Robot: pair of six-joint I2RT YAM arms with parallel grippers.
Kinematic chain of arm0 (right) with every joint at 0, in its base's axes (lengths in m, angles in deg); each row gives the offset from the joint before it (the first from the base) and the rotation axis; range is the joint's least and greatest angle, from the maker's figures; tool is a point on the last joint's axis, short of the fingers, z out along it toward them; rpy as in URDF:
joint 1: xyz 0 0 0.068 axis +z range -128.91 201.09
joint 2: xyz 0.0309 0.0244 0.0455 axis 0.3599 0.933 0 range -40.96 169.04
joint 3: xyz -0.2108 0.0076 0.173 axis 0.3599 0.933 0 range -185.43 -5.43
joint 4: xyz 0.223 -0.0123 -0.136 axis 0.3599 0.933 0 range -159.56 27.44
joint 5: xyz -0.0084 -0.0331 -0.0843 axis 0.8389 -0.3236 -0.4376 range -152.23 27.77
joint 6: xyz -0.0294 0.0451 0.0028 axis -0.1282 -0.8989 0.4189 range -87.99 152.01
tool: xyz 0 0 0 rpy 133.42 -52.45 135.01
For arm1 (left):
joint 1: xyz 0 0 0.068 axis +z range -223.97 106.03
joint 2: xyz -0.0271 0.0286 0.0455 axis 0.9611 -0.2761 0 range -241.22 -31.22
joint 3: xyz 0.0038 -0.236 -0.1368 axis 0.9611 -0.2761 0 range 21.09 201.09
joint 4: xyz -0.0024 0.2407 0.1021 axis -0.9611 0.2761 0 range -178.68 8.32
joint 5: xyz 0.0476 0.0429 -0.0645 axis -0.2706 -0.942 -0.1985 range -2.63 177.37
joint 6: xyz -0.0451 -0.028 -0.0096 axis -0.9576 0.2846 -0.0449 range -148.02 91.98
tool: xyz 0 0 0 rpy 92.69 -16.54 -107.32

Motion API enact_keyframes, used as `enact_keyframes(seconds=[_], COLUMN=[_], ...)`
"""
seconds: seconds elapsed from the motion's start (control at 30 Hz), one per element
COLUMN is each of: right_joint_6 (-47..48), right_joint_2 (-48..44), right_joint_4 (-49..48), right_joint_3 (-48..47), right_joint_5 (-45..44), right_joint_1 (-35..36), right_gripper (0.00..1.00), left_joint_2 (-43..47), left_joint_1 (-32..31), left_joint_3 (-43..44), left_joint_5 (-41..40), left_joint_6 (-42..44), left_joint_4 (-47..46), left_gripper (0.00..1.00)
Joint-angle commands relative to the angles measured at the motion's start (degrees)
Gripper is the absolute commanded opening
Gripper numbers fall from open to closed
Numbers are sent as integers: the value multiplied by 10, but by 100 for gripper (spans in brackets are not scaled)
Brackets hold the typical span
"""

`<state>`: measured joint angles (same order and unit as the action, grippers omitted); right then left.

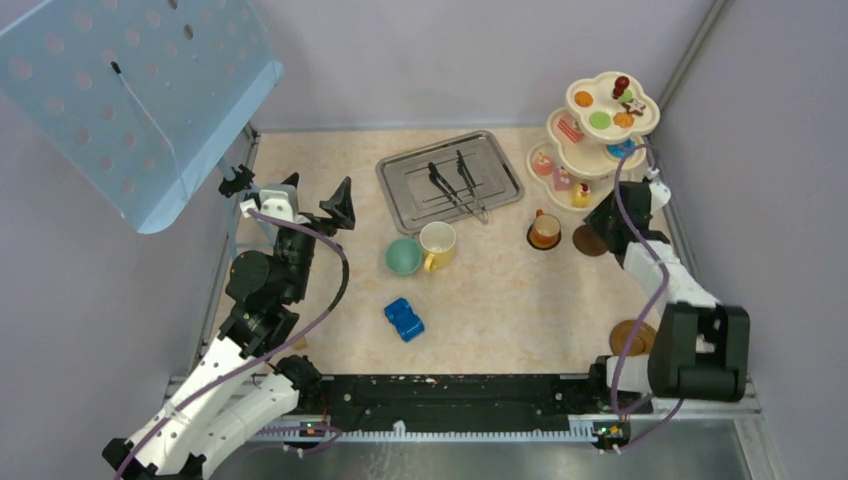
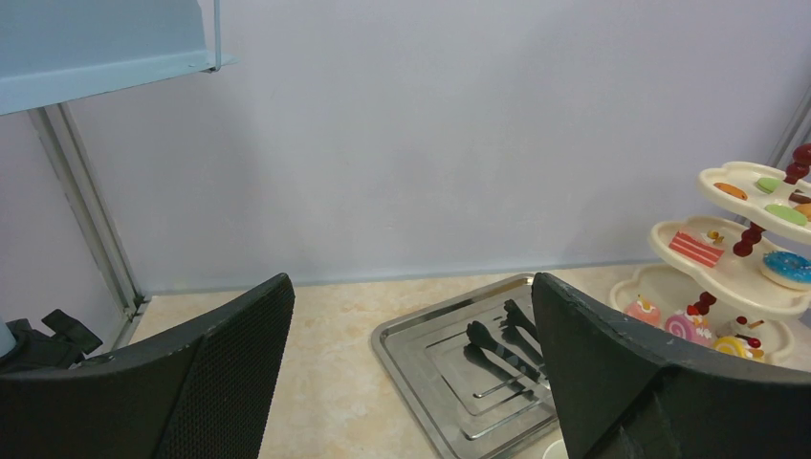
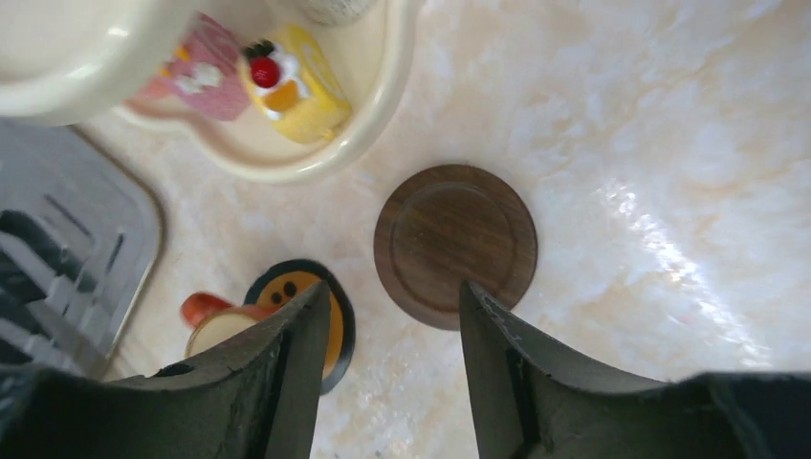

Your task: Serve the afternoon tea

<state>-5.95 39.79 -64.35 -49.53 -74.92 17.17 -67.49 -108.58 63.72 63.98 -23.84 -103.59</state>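
Afternoon tea, on a cream three-tier scalloped stand (image 1: pixel 648 103): far right of the table, upright, long axis vertical, with tiny colourful toy cakes and macarons on each tier.

- Small brown cup (image 1: pixel 545 232): on a dark coaster, near-left of the stand, handle pointing far.
- Bare round brown wooden coaster (image 3: pixel 454 239): just right of that cup.
- Teal cup (image 1: pixel 403 256) and yellow-and-cream mug (image 1: pixel 438 243): side by side mid-table, mug handle pointing near.
- Right gripper (image 3: pixel 394 287): over the bare coaster, fingers apart, nothing between them.
- Left gripper (image 1: pixel 318 195): far left, fingers spread wide, empty.
- Right wrist view: yellow cherry-topped cake slice (image 3: pixel 292 91) on the lowest tier.
- Left wrist view only: the stand's side profile with its dark red beaded post (image 2: pixel 746 239), and a blue doughnut (image 2: pixel 786 268) on the middle tier.
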Motion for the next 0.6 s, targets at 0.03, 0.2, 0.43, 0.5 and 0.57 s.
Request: enact_keyframes(seconds=[0.03,0.2,0.43,0.5,0.57], right_joint_6=[128,143,-62,-99,-124], right_joint_2=[-178,-262,-181,-138,-90], right_joint_4=[133,156,114,105,126], right_joint_3=[-13,-4,-37,-60,-98], right_joint_5=[53,205,123,81,26], right_joint_1=[-2,97,349,395,433], right_gripper=[61,65,67,69,70], left_joint_2=[-3,-8,-6,-6,-7], left_joint_1=[1,1,1,1,2], left_joint_3=[5,6,7,7,8], left_joint_5=[9,13,6,3,6], left_joint_6=[-9,-11,-4,-2,-3], left_joint_4=[-12,-11,-8,-9,-8], left_gripper=[99,99,99,99,99])
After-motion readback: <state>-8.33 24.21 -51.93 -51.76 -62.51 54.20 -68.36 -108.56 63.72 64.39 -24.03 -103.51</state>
